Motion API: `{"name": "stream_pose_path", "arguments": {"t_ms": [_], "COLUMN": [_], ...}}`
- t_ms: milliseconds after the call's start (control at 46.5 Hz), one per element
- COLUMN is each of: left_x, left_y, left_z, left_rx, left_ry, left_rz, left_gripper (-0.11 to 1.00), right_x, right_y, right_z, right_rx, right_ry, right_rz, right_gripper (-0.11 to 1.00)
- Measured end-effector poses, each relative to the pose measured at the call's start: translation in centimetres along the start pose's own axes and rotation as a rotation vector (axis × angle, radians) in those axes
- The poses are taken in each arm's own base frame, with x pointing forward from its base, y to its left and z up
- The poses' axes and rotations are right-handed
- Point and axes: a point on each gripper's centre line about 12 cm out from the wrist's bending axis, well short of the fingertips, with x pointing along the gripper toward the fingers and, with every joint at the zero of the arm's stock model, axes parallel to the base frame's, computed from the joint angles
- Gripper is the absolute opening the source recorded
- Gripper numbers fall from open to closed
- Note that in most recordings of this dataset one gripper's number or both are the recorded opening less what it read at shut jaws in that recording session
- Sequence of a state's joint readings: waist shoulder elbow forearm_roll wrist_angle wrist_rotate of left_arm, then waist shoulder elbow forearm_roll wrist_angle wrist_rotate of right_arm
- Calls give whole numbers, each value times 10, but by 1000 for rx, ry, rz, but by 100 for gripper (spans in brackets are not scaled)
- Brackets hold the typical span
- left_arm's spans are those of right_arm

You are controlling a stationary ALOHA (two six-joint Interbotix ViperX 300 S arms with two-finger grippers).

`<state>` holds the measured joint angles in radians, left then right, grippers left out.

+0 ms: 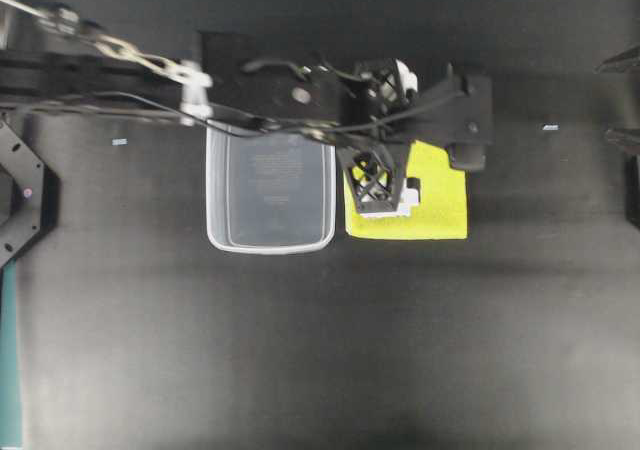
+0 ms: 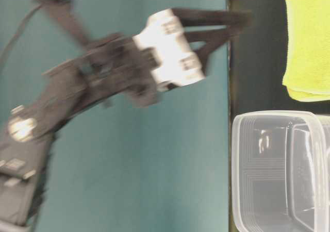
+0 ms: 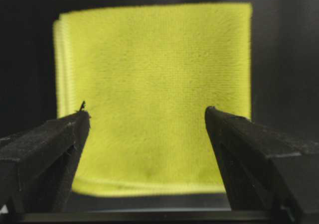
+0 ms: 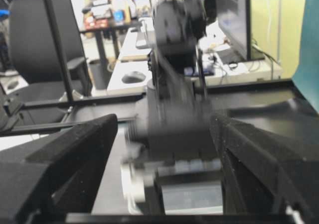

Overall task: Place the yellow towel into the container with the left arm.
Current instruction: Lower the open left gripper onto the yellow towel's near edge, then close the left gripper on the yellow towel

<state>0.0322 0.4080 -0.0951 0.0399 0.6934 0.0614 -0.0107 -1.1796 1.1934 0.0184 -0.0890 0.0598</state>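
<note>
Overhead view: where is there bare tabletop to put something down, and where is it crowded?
Free: the wide dark table below the container and the yellow towel, and the strip right of the towel. The container's inside is also empty. Crowded: the top band, where the left arm stretches across the container's upper rim and its open left gripper hangs over the towel.

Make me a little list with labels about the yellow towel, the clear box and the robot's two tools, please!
towel: bright yellow fuzzy square towel, flat on the black table, not picked up
box: clear plastic rectangular container, nothing inside, beside the towel
left tool: black lattice left tool, wide open, above the towel
right tool: black right tool, open, holding nothing
job: not done yet
</note>
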Motion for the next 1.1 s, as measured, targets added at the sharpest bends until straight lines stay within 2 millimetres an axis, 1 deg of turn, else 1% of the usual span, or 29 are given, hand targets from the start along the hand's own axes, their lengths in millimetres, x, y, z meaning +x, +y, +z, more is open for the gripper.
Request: {"name": "stream_pose_path", "arguments": {"t_ms": [151,280,409,581,646,689,753,775,904,969,990,1098], "left_x": [39,63,76,83,83,83,83,83,82,81,81,74], "left_y": [-3,-5,-5,-7,-9,-10,-14,-16,-29,-34,-35,-34], "left_z": [-17,-26,-30,-30,-30,-30,-30,-30,-28,-28,-28,-24], "left_rx": [4,6,7,11,14,17,20,24,35,42,44,54], "left_ry": [64,65,59,53,53,54,61,61,59,62,63,51], "left_rz": [-6,-9,-9,-10,-12,-14,-17,-19,-31,-36,-37,-36], "left_gripper": [90,90,90,89,85,80,67,59,23,8,7,7], "right_x": [-1,-2,-3,-5,-6,-6,-6,-6,-7,-8,-9,-11], "right_y": [0,0,0,0,0,0,0,0,0,0,0,0], "right_z": [1,2,3,1,0,0,0,0,2,3,2,5], "right_rx": [6,31,57,60,61,61,60,63,66,66,64,66], "right_ry": [-6,-11,-14,4,9,12,12,14,8,2,2,-11], "right_rz": [0,1,0,-1,0,-1,-2,-2,0,1,1,1], "right_gripper": [73,73,73,73,73,73,73,73,73,73,73,73]}}
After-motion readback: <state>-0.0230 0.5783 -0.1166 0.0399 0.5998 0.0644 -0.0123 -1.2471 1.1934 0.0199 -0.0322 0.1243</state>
